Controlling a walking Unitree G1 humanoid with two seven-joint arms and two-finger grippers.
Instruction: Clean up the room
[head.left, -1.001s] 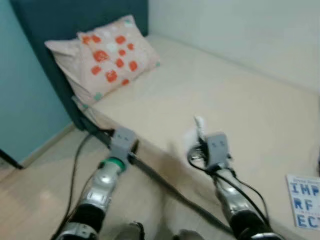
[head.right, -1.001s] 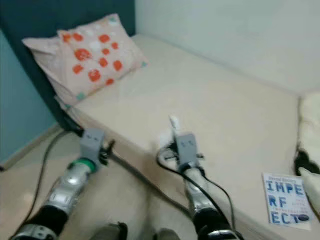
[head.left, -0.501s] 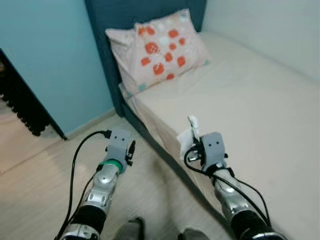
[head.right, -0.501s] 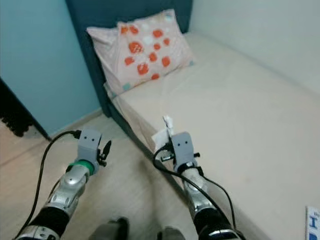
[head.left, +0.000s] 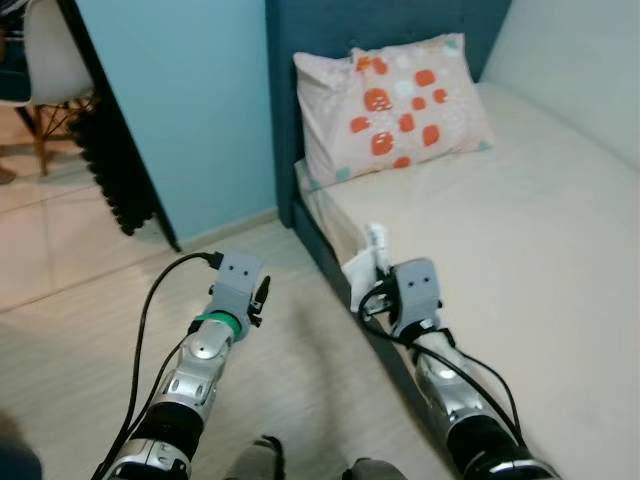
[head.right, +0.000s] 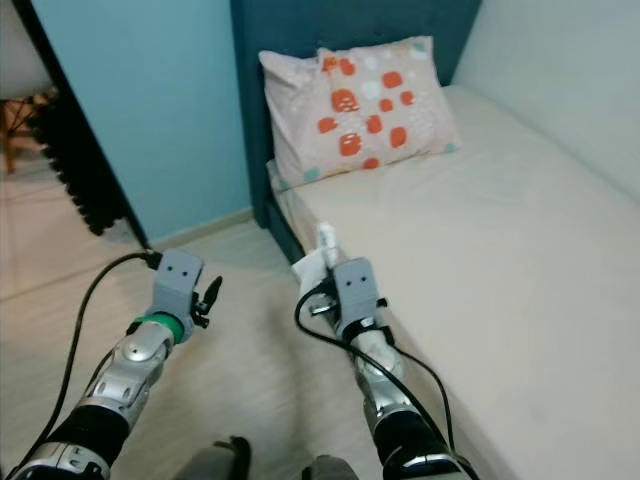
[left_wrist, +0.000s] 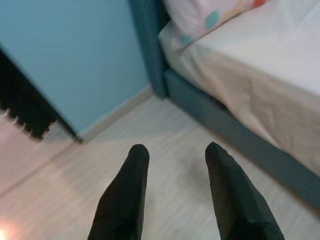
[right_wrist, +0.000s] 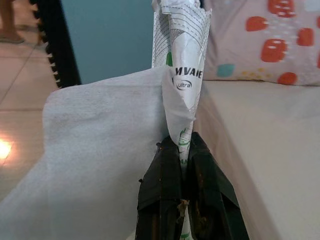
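Note:
My right gripper (right_wrist: 181, 150) is shut on a white printed wrapper (right_wrist: 182, 65) together with a white tissue (right_wrist: 100, 150). In the left eye view the wrapper and tissue (head.left: 368, 262) stick up from the right gripper, held over the near edge of the bed (head.left: 520, 250). My left gripper (left_wrist: 175, 155) is open with nothing between its fingers (left_wrist: 131, 190), above the pale wood floor (left_wrist: 170, 135) beside the bed; it hangs lower left in the left eye view (head.left: 262, 298).
A pillow with orange spots (head.left: 395, 105) leans on the dark teal headboard (head.left: 330, 30). A light blue wall (head.left: 180, 110) stands to the left, with a black radiator-like rack (head.left: 110, 170) and a white chair (head.left: 45, 70) beyond. My feet show at the bottom edge.
The camera has swung left: the bed and pillow slid right, and the rack and chair came into view. Both grippers keep their pose, the right still holding wrapper and tissue.

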